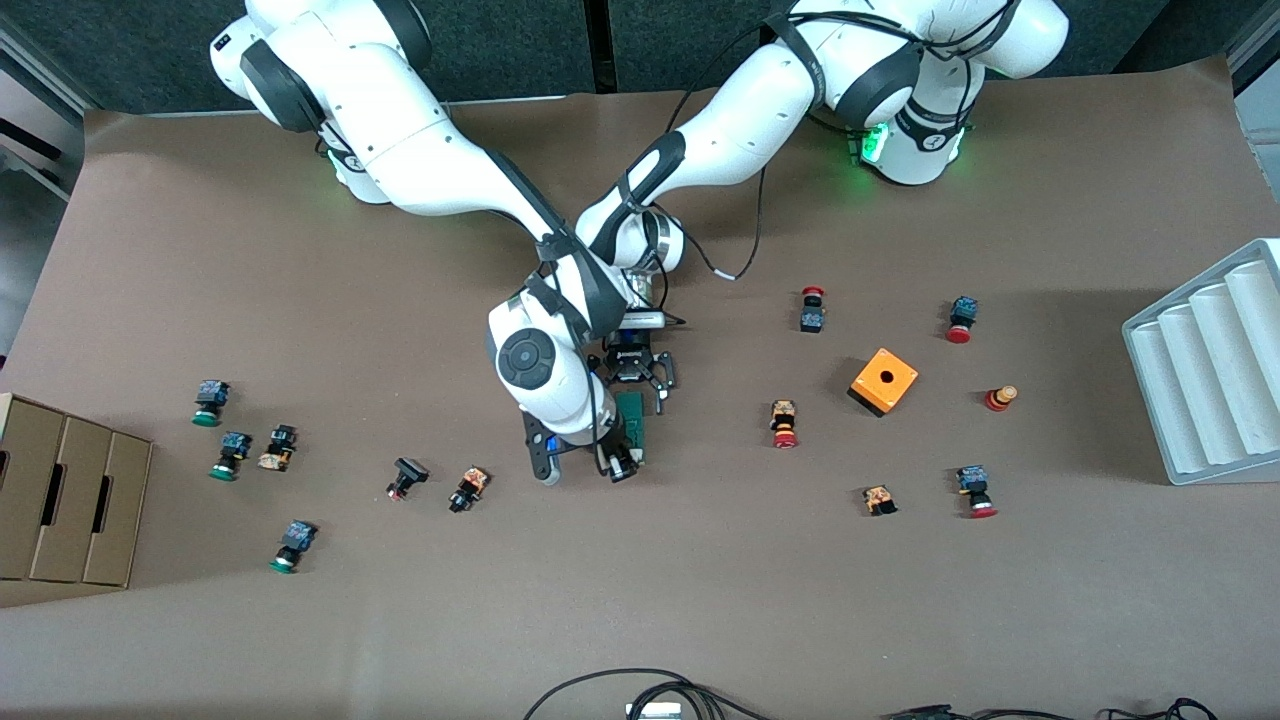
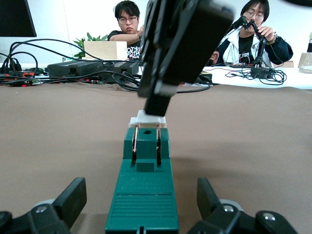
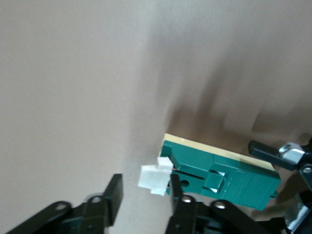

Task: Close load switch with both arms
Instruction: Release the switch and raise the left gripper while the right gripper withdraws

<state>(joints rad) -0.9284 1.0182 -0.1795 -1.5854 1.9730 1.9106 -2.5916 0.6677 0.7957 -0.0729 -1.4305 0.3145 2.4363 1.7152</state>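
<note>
The right gripper (image 1: 622,462) is partly open above the white tab of the load switch (image 1: 631,417), which lies near the middle of the counter (image 1: 700,600). The left gripper (image 1: 634,385) is open too, straddling its other end — closing looks done; next, both should lift away.

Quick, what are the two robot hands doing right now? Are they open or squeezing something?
Left gripper: open, a finger on each side of the green load switch, holding nothing.
Right gripper: open, fingers above the switch's white tab, not squeezing it.
</note>
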